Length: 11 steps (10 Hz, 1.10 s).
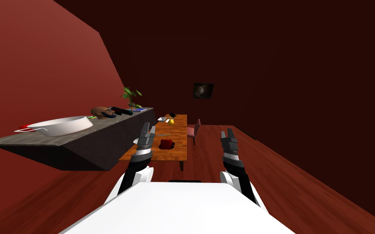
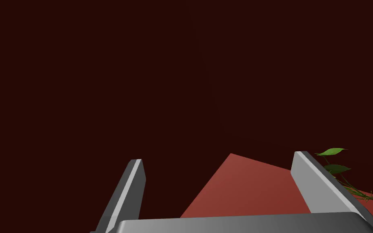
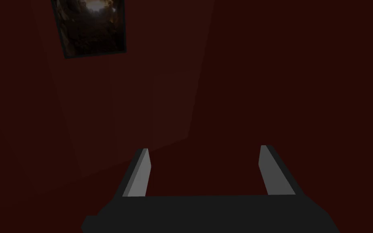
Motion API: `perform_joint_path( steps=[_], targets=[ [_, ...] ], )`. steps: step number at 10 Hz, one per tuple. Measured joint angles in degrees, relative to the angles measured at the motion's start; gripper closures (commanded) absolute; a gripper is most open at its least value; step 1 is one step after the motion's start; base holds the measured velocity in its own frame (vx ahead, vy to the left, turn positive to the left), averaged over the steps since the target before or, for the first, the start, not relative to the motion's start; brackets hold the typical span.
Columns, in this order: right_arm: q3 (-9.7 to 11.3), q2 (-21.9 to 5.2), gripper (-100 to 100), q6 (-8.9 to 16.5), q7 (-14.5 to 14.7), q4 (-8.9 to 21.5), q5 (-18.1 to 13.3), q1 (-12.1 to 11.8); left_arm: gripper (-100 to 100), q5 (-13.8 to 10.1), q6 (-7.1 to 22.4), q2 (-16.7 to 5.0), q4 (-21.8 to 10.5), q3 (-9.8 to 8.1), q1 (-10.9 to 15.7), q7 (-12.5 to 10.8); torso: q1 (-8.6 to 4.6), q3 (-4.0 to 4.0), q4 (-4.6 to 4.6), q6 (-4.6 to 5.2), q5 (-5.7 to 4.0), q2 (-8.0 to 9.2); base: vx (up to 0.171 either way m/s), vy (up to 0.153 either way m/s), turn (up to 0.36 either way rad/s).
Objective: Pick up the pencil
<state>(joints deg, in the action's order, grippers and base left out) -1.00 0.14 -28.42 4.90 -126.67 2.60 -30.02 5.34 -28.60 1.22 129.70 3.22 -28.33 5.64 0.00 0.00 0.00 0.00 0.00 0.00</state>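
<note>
Left hand [image 1: 146, 127] and right hand [image 1: 228, 133] hover spread wide.

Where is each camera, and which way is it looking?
Head: on my head, looking down and forward at counter and table; left arm and right arm show.
Left wrist: behind the left jaws, facing wall and plant; jaws show, open.
Right wrist: behind the right jaws, facing picture; jaws show, open.
Shared: head also sees plant and picture.
</note>
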Motion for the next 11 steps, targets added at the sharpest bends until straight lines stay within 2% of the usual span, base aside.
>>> perform_joint_path(
  steps=[3, 7, 9, 11],
  targets=[
    [0.0, 0.0, 0, 0.0, 0.0, 0.0, 0.0, 0.0, -100, 0.7, 2.3, -3.2, -0.7, -0.12, 0.4, 0.2, -0.41, 0.03, 0.01, 0.01, -0.08, 0.06, -0.018, -0.115, -0.027],
    [0.0, 0.0, 0, 0.0, 0.0, 0.0, 0.0, 0.0, -100, 2.1, 5.4, -7.4, -7.5, -1.56, 2.2, 0.9, -0.75, 0.03, 0.01, 0.01, -0.16, 0.05, -0.016, -0.170, -0.028],
    [0.0, 0.0, 0, 0.0, 0.0, 0.0, 0.0, 0.0, -100, 2.5, 7.7, -8.5, -8.6, -2.11, 2.5, 1.0, -0.43, 0.01, 0.00, 0.00, -0.10, 0.01, 0.015, -0.124, -0.036],
    [0.0, 0.0, 0, 0.0, 0.0, 0.0, 0.0, 0.0, -100, 3.2, 10.0, -9.2, -11.5, -2.65, 3.9, 1.4, -0.49, -0.03, -0.01, 0.00, -0.12, -0.04, 0.007, -0.131, -0.022]
  ],
)
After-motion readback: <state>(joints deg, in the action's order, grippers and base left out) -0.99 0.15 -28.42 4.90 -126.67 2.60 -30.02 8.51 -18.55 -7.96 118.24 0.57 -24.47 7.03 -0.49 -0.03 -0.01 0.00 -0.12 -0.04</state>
